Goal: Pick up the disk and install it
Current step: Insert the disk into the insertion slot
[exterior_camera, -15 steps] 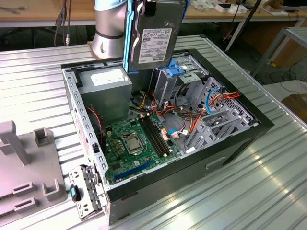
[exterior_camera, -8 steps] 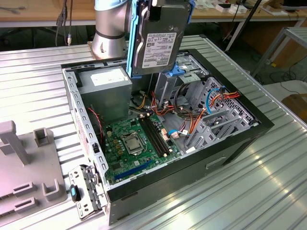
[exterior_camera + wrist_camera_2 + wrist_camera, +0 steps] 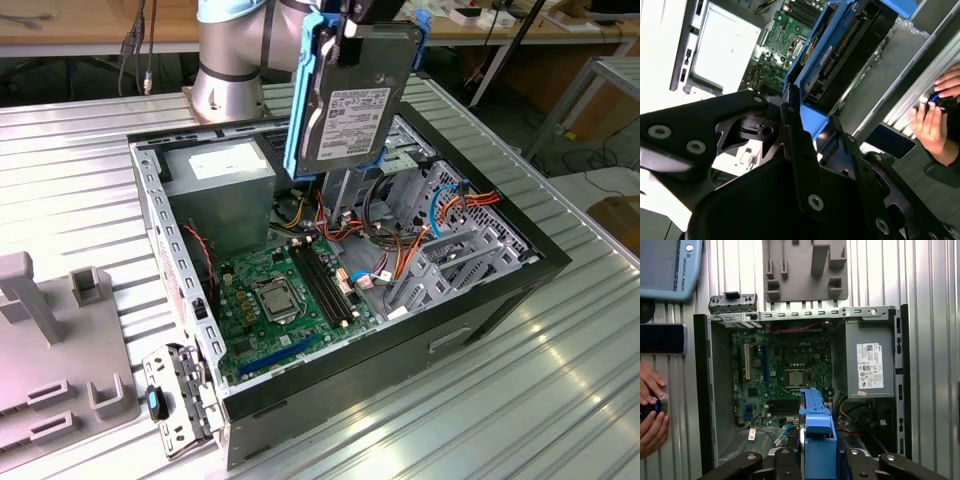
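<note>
Open computer case [image 3: 150, 220] lying on its side on the ribbed metal counter [image 3: 80, 170], with 1 robot arm [image 3: 232, 60] standing at the counter's far edge behind it.

The gripper [image 3: 360, 20] is clamped narrow on the disk [image 3: 350, 95], gripping it by the bright blue carrier. The disk hangs in the air, clear of the case and above its open side, standing on edge and slightly tilted. Its labelled grey face is turned toward the exterior view, and the blue rails run down both long sides.

In the second wrist view the gripper [image 3: 810, 125] is seen with a black finger on either side of the carrier, and the disk [image 3: 837, 55] reaches away from it toward the case interior. In the first wrist view the gripper [image 3: 819, 460] presents the disk [image 3: 817, 430] edge-on, so the carrier appears as a narrow blue bar over the case opening.

Inside the case lies the green motherboard [image 3: 280, 300], with the grey power supply [image 3: 215, 190] bearing a white label beside it, against the case wall nearest the arm.

A grey plastic fixture [image 3: 50, 370] rests on the counter toward the exterior view's left, apart from the case.

A person's hand [image 3: 652, 430] rests on the counter beside the case in the first wrist view.
</note>
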You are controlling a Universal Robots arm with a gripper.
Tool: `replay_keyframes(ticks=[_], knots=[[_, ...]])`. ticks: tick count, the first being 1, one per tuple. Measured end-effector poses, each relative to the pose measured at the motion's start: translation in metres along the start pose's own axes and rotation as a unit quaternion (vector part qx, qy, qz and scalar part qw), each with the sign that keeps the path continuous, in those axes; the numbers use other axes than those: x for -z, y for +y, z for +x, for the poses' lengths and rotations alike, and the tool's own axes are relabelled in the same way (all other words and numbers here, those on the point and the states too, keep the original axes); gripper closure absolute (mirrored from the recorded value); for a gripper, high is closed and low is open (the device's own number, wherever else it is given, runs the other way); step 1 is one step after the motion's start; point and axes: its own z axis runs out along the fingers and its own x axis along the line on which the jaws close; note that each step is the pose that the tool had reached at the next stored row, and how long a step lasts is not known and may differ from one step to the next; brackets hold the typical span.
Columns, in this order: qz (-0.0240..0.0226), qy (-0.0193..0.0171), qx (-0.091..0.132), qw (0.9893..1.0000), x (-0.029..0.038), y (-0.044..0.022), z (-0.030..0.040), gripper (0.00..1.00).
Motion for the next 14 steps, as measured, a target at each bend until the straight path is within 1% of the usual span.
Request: replay_keyframes(ticks=[2,3,4,5,6,7,9,13,14], knots=[[0.0002,-0.0001,0.000,1.0000,-0.0009,-0.0095,-0.0004,0.63],[0.0002,-0.0001,0.000,1.0000,-0.0011,-0.0169,-0.0008,0.63],[0.0002,-0.0003,0.000,1.0000,-0.0014,-0.0218,-0.0009,0.63],[0.0002,-0.0006,0.000,1.0000,-0.0020,-0.0313,-0.0014,0.63],[0.0000,-0.0041,0.000,1.0000,-0.0025,-0.0400,-0.0007,0.63],[-0.0001,-0.0082,0.000,1.0000,-0.0032,-0.0438,0.0011,0.63],[-0.0002,-0.0102,0.000,0.9999,-0.0045,-0.0448,0.0075,0.63],[-0.0003,-0.0107,0.000,0.9999,-0.0064,-0.0465,0.0237,0.63],[-0.0003,-0.0111,0.000,0.9999,-0.0070,-0.0471,0.0287,0.63]])
